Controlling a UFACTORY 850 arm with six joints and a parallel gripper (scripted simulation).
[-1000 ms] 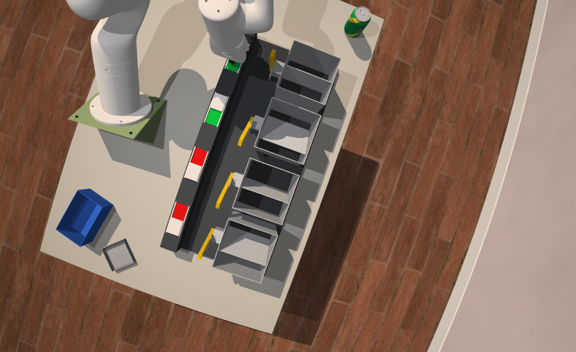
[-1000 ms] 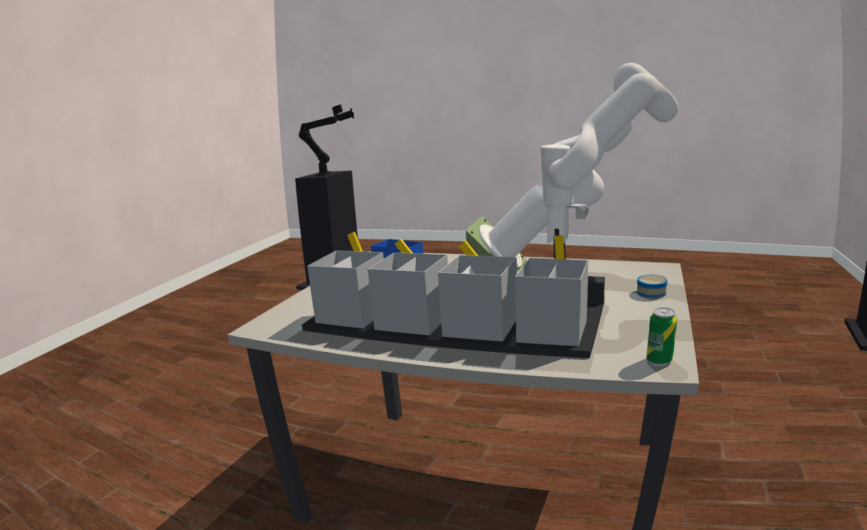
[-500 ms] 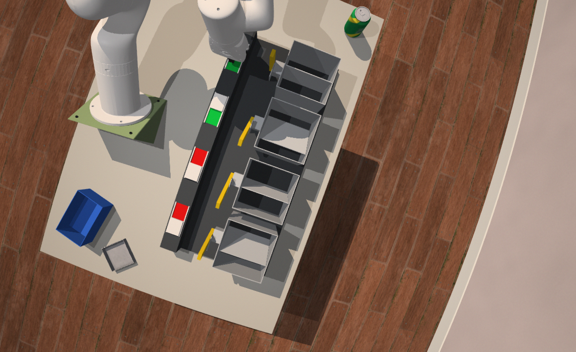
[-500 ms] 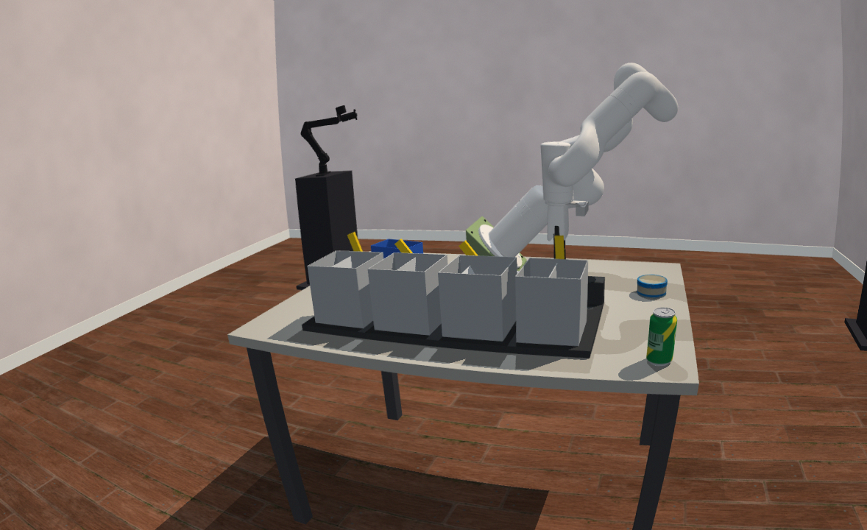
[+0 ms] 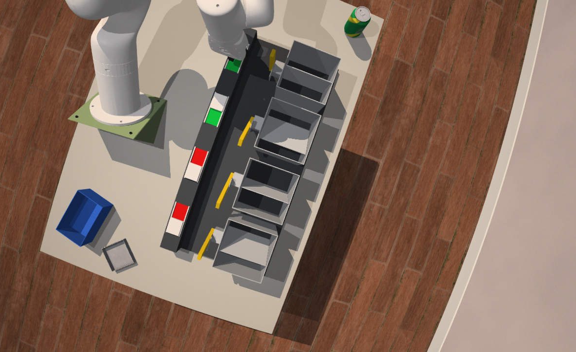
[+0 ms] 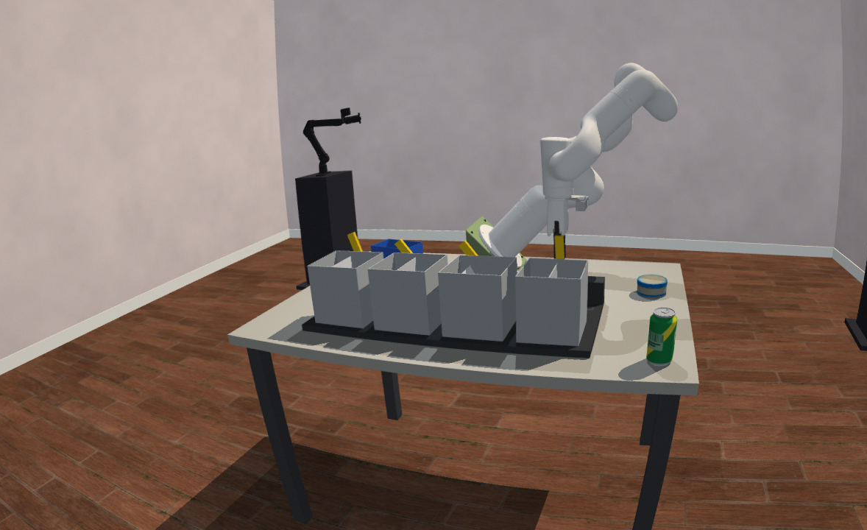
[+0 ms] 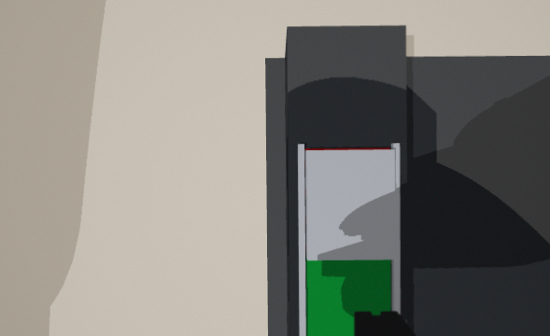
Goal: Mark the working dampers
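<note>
Four grey damper boxes stand in a row on a dark base: the far one (image 5: 309, 72) (image 6: 550, 299), then a second (image 5: 288, 129), a third (image 5: 266, 190) and the near one (image 5: 246, 249), each with a yellow handle such as the far one's (image 5: 272, 58). On the slider strip the far slider (image 5: 233, 65) and the second slider (image 5: 213, 117) show green. The third (image 5: 199, 156) and the near one (image 5: 180, 211) show red. In the wrist view the far slider's grey cover (image 7: 349, 196) sits above the green patch (image 7: 326, 299), with a thin red line at its top edge. My gripper (image 7: 379, 323) is shut and empty, over that green patch.
A green can (image 5: 357, 21) (image 6: 661, 336) stands at the table's far corner, with a round tin (image 6: 651, 285) near it. A blue bin (image 5: 84, 216) and a small grey square tray (image 5: 118, 254) lie at the near left. The arm's base (image 5: 117, 114) stands beside the slider strip.
</note>
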